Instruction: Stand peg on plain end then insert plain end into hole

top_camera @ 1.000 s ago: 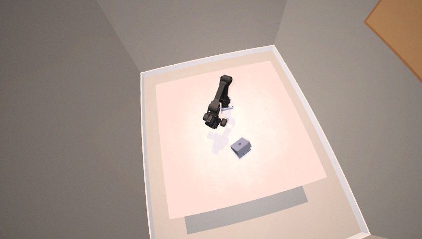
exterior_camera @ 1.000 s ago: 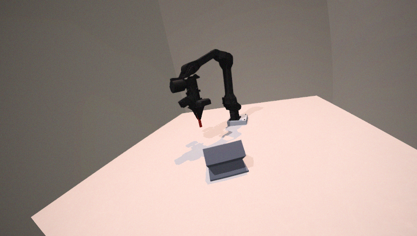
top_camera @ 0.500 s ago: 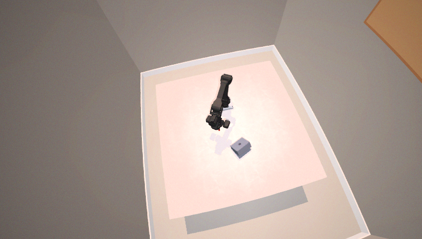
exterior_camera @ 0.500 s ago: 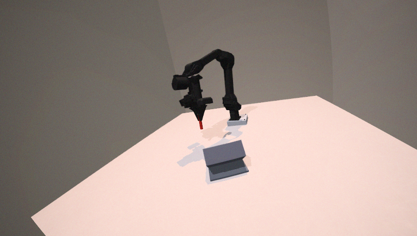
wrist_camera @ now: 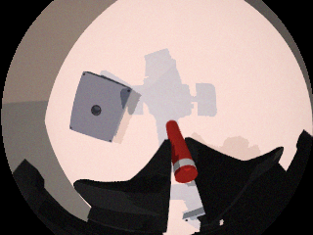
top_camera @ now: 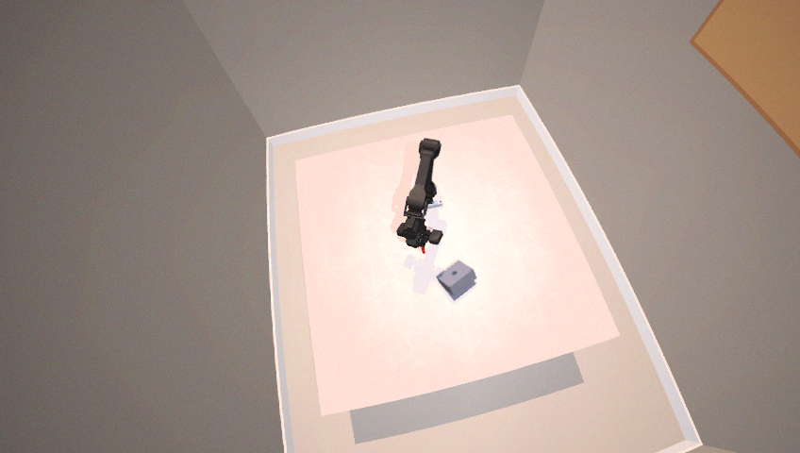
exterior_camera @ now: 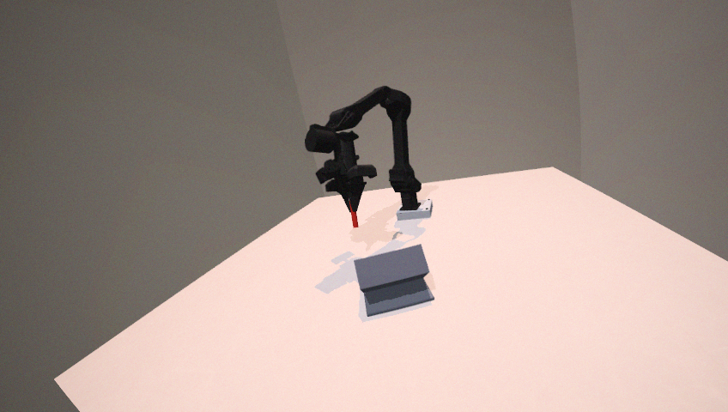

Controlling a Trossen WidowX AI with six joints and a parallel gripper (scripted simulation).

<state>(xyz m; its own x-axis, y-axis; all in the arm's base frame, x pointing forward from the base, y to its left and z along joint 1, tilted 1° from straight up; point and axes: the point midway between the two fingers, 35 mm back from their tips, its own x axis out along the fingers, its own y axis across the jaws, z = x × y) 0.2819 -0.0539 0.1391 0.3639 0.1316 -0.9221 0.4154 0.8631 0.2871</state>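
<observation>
- The hand [top_camera: 421,244] [exterior_camera: 353,208] [wrist_camera: 176,143] is closed on the red peg [top_camera: 423,250] [exterior_camera: 354,220] [wrist_camera: 179,147], held above the counter [top_camera: 364,336] [exterior_camera: 536,316] [wrist_camera: 254,59], slightly tilted.
- The peg is smooth and round, with a pale band [wrist_camera: 184,164] near the end nearest the wrist camera; its plain end points down.
- The panel block [top_camera: 462,276] [exterior_camera: 392,268] [wrist_camera: 100,98] is matte blue-grey, with a sloped face, a dark round hole [top_camera: 455,273] [wrist_camera: 96,110] and small dark corner dots.
- The peg is apart from the block, outside the hole.
- The arm [top_camera: 424,171] [exterior_camera: 401,140] is black and blocky, on a light base plate [top_camera: 436,205] [exterior_camera: 415,215].
- The counter is pale pink, crossed by shadows; grey walls [top_camera: 112,224] [exterior_camera: 153,127] surround it.
- Black fingers hide part of the peg.
- No writing is legible, though the top view is perhaps too coarse for small marks.
</observation>
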